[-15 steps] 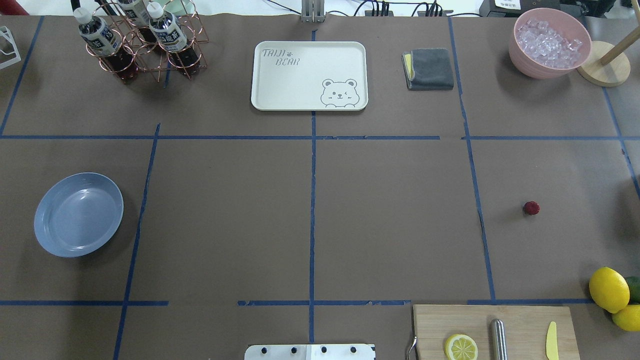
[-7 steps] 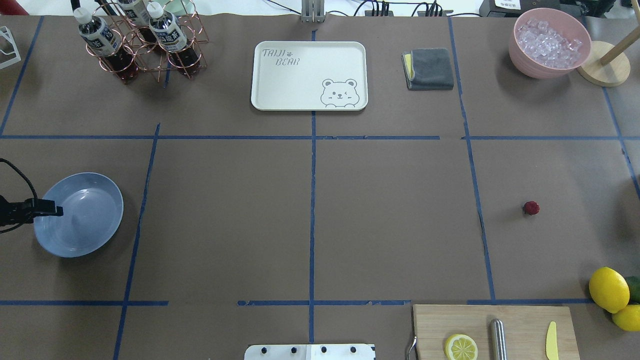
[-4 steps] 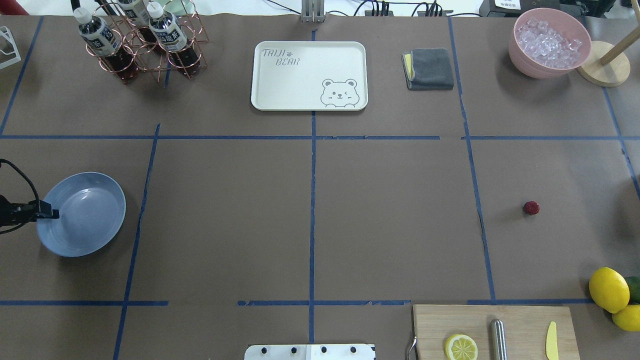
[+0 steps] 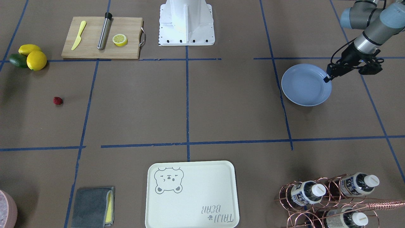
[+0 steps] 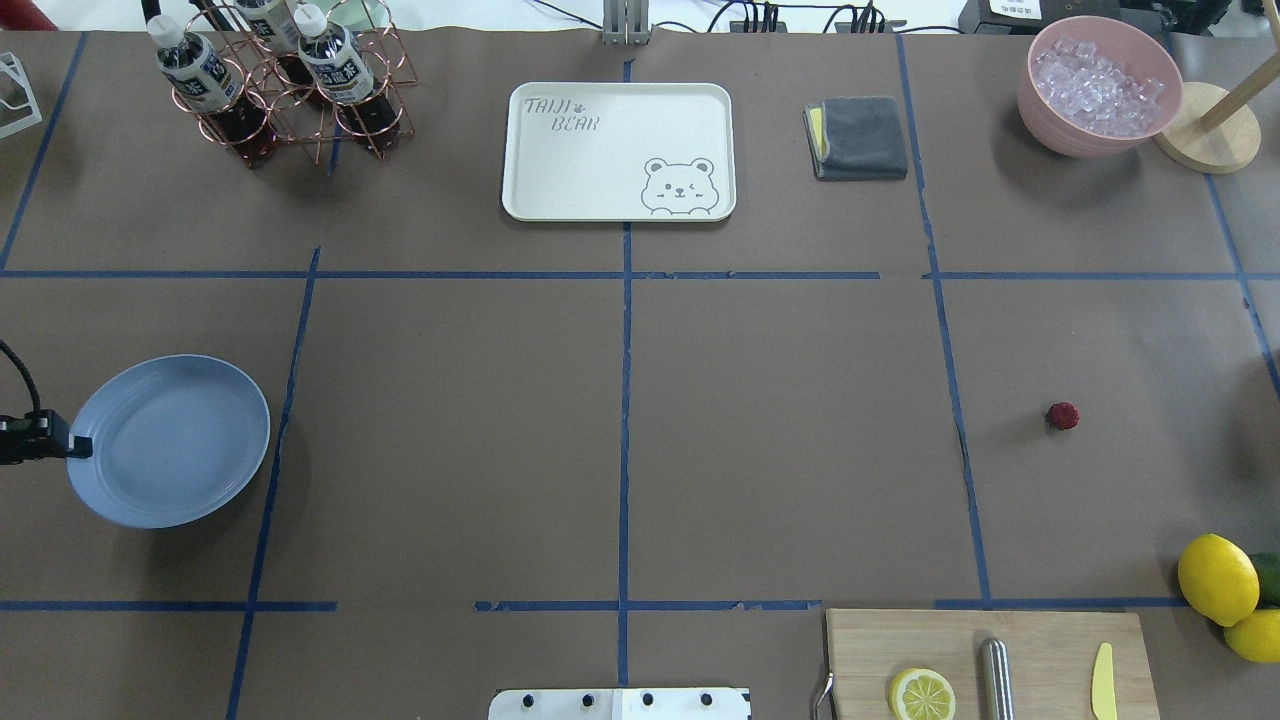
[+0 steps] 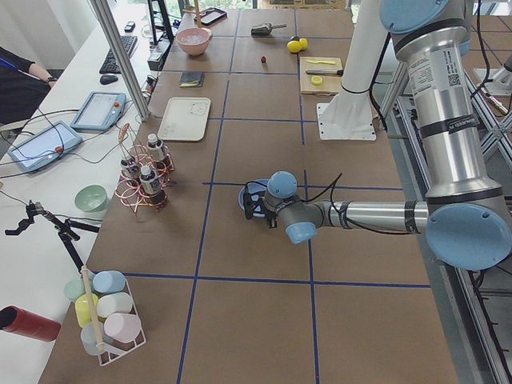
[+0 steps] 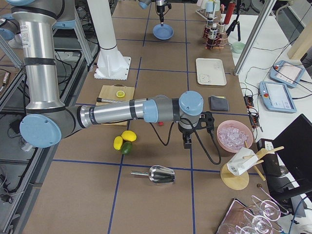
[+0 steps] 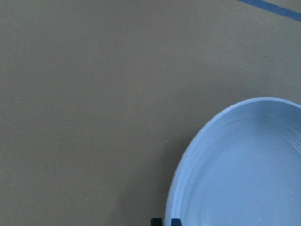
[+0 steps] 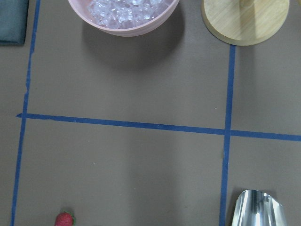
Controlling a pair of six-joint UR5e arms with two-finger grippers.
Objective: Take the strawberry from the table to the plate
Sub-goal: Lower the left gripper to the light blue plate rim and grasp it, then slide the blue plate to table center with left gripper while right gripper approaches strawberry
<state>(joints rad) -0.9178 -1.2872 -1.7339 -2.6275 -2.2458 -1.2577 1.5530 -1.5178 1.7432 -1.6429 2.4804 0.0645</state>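
The strawberry (image 5: 1062,416) is tiny and dark red. It lies alone on the brown table (image 5: 780,440) at the right, and also shows in the front view (image 4: 58,100) and at the bottom left of the right wrist view (image 9: 65,219). The blue-grey plate (image 5: 175,445) sits far left. My left gripper (image 5: 82,446) is at the plate's left rim (image 4: 316,95), its fingertips (image 8: 175,221) close together astride the edge, shut on it. My right gripper (image 7: 187,143) hangs above the table near the strawberry; it is wide open.
A cutting board (image 5: 1040,640) with a lemon half, a steel rod and a yellow knife lies front right, with lemons (image 5: 1217,578) beside it. At the back stand a pink ice bowl (image 5: 1098,88), a grey cloth (image 5: 858,137), a bear tray (image 5: 618,150) and a bottle rack (image 5: 290,85). A metal scoop (image 9: 257,209) lies near the right gripper.
My left gripper came in from the left over the plate, then drew back to its left rim. The plate's right edge has shifted right. The strawberry has not moved.
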